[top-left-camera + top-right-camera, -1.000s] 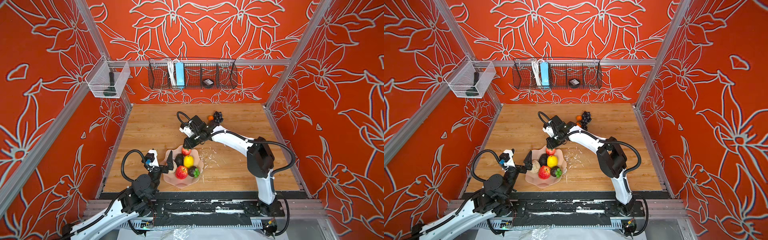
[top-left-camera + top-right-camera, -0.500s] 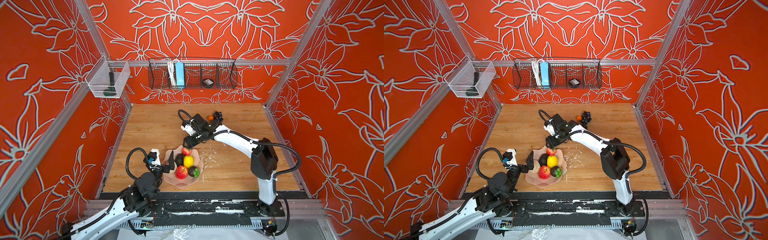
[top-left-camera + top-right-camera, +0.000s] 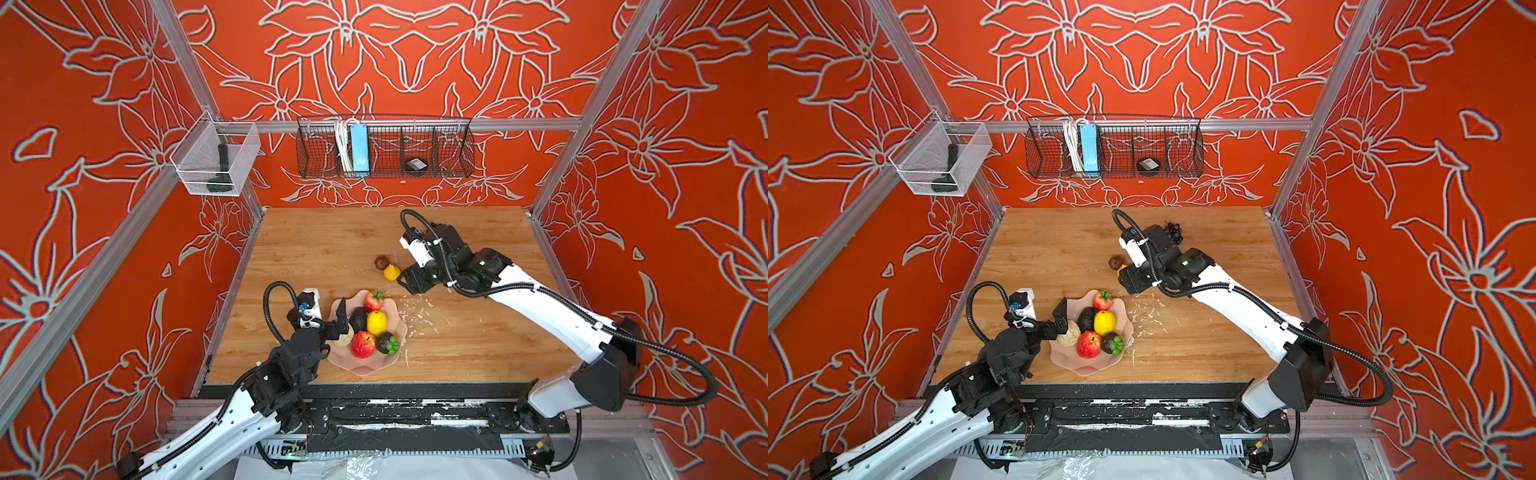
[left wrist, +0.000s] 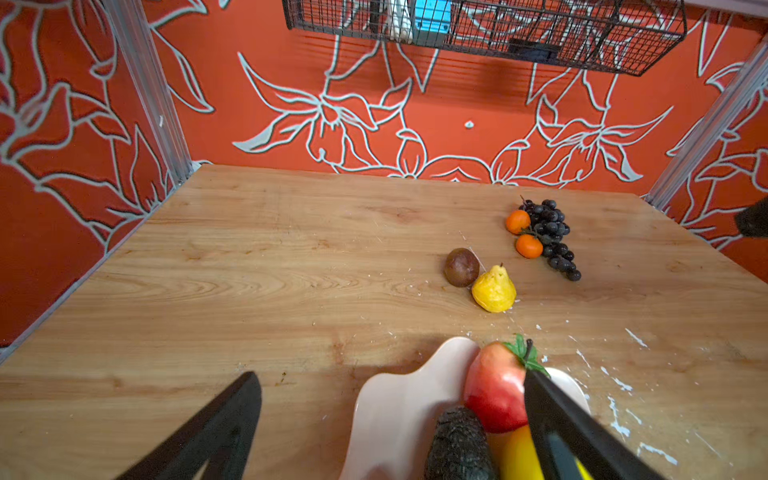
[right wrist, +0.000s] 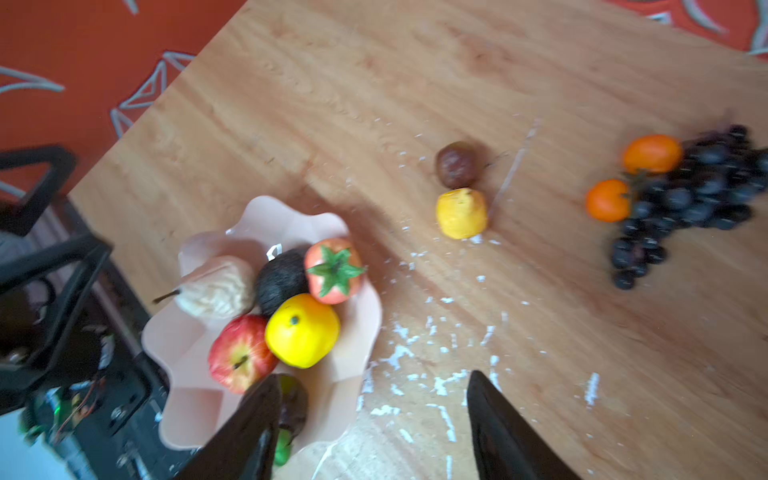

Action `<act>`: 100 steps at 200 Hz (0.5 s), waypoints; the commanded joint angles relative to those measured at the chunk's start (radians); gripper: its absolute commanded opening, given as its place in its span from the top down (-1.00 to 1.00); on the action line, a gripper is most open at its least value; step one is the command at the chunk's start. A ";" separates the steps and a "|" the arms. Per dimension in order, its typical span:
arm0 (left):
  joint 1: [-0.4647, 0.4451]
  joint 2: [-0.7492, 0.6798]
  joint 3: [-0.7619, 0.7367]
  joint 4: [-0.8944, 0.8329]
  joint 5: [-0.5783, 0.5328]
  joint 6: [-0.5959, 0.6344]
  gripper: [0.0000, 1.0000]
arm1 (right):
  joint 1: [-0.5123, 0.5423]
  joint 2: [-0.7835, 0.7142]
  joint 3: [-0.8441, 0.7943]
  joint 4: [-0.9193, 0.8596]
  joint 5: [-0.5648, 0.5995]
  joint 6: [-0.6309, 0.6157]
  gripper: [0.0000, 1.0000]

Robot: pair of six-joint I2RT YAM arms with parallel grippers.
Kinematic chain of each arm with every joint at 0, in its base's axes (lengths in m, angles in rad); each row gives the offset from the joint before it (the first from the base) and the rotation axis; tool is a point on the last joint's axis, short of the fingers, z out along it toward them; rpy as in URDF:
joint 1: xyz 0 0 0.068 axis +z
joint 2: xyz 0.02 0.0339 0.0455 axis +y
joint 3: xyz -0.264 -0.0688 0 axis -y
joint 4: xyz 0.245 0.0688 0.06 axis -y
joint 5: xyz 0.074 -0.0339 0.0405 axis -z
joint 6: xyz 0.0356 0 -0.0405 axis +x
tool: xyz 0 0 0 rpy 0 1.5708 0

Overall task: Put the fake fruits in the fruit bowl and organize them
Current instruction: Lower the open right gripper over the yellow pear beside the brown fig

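The fruit bowl [image 3: 361,368] sits near the front edge of the table [image 3: 478,353], left of centre. It holds six fruits: one tomato [image 3: 374,300], one avocado [image 3: 358,319], one lemon [image 3: 377,323], one apple [image 3: 362,344], one mangosteen [image 3: 388,344] and one beige fruit [image 3: 344,337]. Five more lie farther back and to the right (all clear of the bowl): one brown round fruit [image 4: 461,267] just beside one yellow pear [image 4: 493,289], then two oranges [image 4: 518,221] against one grape bunch [image 4: 550,232]. The left gripper [image 4: 391,376] stands wide open astride the bowl's left rim, gripping nothing. The right gripper [image 5: 372,377] hovers just right of the pear, jaws apart and empty.
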 commanded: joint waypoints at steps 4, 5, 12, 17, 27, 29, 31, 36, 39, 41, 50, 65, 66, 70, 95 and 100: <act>0.007 -0.029 0.013 -0.034 -0.001 -0.042 -0.96 | -0.047 0.086 -0.020 0.057 0.036 -0.007 -0.37; 0.007 -0.032 0.013 -0.034 -0.002 -0.044 -0.96 | -0.049 0.090 -0.018 0.057 0.035 -0.007 -0.36; 0.007 -0.049 0.007 -0.041 -0.018 -0.046 -0.96 | -0.055 0.117 0.001 0.054 0.021 -0.004 -0.35; 0.006 -0.063 0.002 -0.042 -0.033 -0.045 -0.96 | -0.059 0.136 0.016 0.054 0.009 -0.001 -0.34; 0.007 -0.094 -0.008 -0.055 -0.062 -0.048 -0.96 | -0.063 0.176 0.040 0.064 -0.013 0.004 -0.31; 0.007 -0.102 -0.010 -0.058 -0.069 -0.050 -0.96 | -0.063 0.183 0.046 0.065 -0.016 0.003 -0.31; 0.007 -0.108 -0.012 -0.061 -0.075 -0.051 -0.96 | -0.064 0.191 0.051 0.065 -0.016 0.004 -0.30; 0.007 -0.126 -0.015 -0.068 -0.087 -0.054 -0.96 | -0.065 0.214 0.068 0.063 -0.019 0.002 -0.29; 0.007 -0.136 -0.018 -0.072 -0.091 -0.054 -0.96 | -0.065 0.229 0.080 0.060 -0.020 -0.001 -0.28; 0.007 -0.144 -0.020 -0.074 -0.094 -0.053 -0.96 | -0.065 0.239 0.088 0.058 -0.022 -0.002 -0.28; 0.007 -0.179 -0.029 -0.079 -0.099 -0.051 -0.96 | -0.066 0.281 0.124 0.050 -0.019 -0.012 -0.26; 0.007 -0.230 -0.045 -0.079 -0.098 -0.052 -0.96 | -0.071 0.351 0.180 0.035 -0.004 -0.028 -0.21; 0.007 -0.233 -0.047 -0.078 -0.097 -0.052 -0.96 | -0.071 0.356 0.185 0.035 -0.004 -0.029 -0.21; 0.007 -0.244 -0.051 -0.077 -0.096 -0.052 -0.96 | -0.072 0.375 0.201 0.033 -0.002 -0.033 -0.19; 0.007 -0.267 -0.069 -0.063 -0.102 -0.054 -0.96 | -0.079 0.494 0.316 -0.017 0.001 -0.064 -0.08; 0.006 -0.266 -0.068 -0.064 -0.102 -0.055 -0.96 | -0.078 0.516 0.342 -0.028 0.003 -0.070 -0.06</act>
